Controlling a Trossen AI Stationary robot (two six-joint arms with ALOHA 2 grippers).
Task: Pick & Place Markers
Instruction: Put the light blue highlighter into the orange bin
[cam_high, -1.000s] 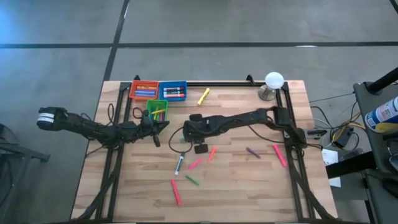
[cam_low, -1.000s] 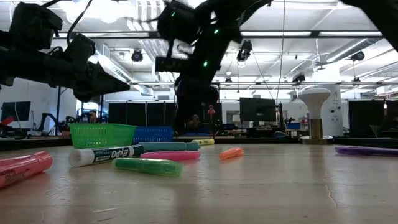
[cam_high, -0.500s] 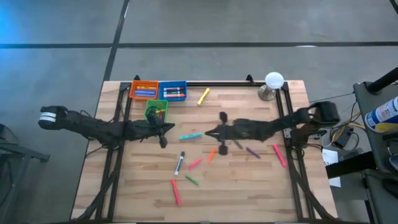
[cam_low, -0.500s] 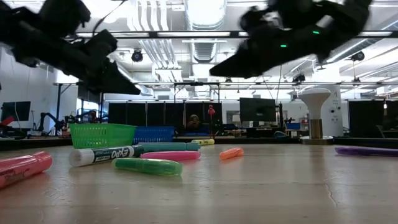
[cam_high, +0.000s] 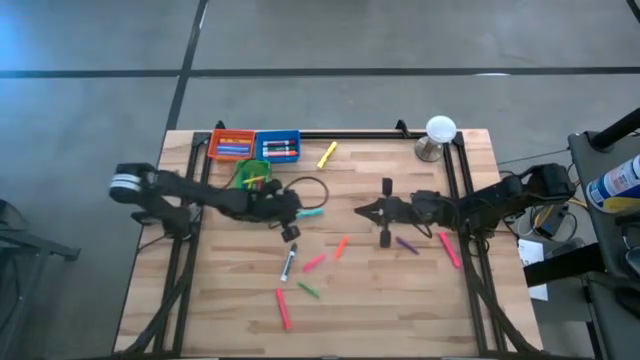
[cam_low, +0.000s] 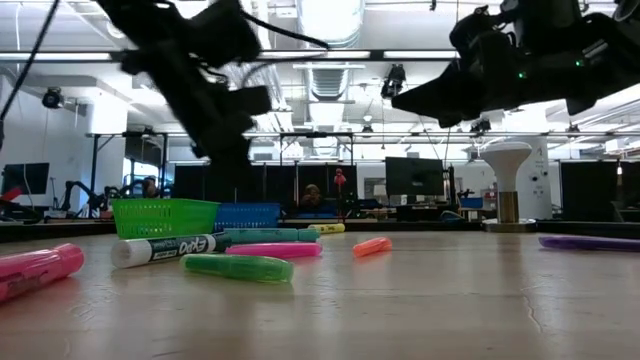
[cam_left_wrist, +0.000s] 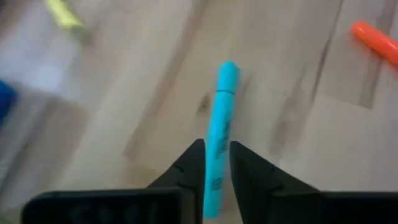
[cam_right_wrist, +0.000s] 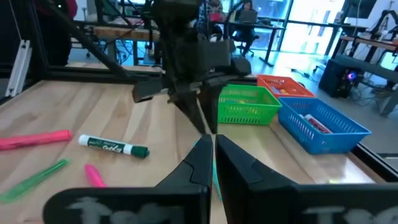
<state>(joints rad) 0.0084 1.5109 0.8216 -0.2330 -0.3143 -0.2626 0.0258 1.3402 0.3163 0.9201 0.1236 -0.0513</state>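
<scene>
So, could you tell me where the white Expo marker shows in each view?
High view: white marker just below the table's centre.
Low view: left foreground, in front of the green basket.
Left wrist view: not in it.
Right wrist view: left of centre.
Shared landmark: the green basket, except in the left wrist view.

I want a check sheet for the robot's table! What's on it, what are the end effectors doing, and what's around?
Surface: wooden table, bare planks.
Job's things: markers scattered mid-table; teal marker lying below the left fingers; more in the orange bin, blue bin and green bin.
Clutter: white lamp at the far right corner.
End effectors: left end effector partly open above the teal marker; right end effector shut, empty, above mid-table.
Cables: black loop by the left arm.
Surroundings: workshop, screens, a seated person.
</scene>
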